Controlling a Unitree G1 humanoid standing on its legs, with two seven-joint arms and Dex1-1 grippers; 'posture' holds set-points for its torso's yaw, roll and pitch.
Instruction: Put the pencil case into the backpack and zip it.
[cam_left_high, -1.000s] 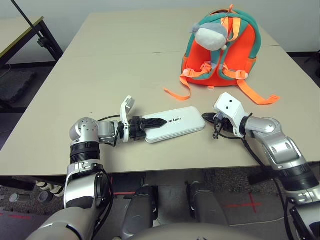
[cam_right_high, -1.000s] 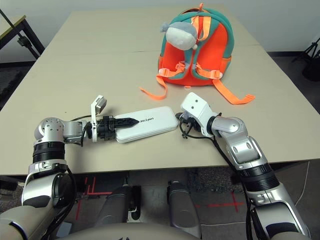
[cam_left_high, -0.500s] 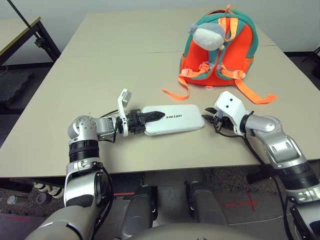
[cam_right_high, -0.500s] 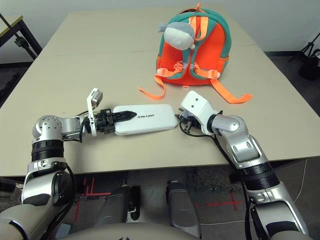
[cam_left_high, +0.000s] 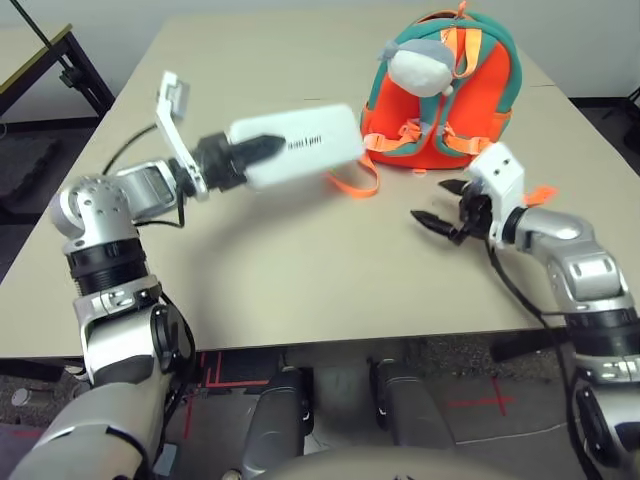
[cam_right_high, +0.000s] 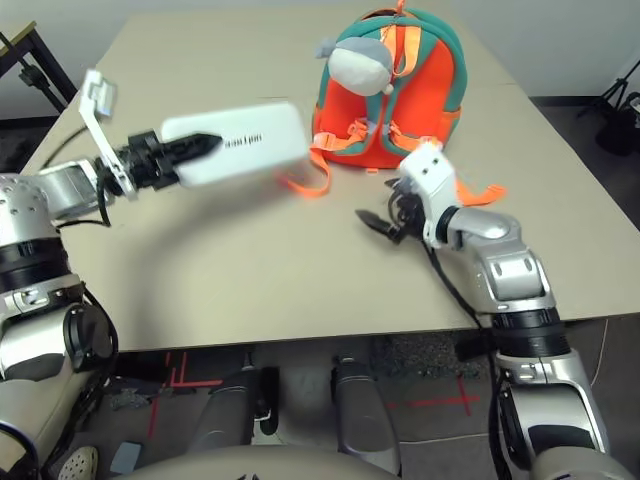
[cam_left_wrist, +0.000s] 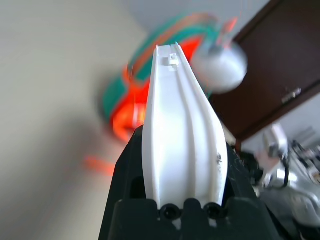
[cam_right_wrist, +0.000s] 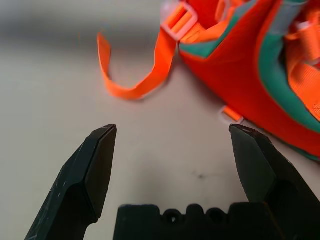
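The right hand (cam_left_high: 437, 205) hangs wide open and empty above the beige tabletop (cam_left_high: 280, 270). The left hand (cam_left_high: 235, 157) clamps the flat white pencil case (cam_left_high: 300, 146) aloft; its wrist view shows the case edge-on. The orange, teal-trimmed backpack (cam_left_high: 450, 95) stands near the tabletop's far edge.

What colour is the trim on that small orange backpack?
Teal, around the small orange backpack; clearest in the left eye view.

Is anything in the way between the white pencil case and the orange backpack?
Nothing solid blocks the path. The left pincer holds the pencil case up in the air, beside the backpack. But the backpack stands upright with its strap side facing the robot, and no open zipper shows from here.
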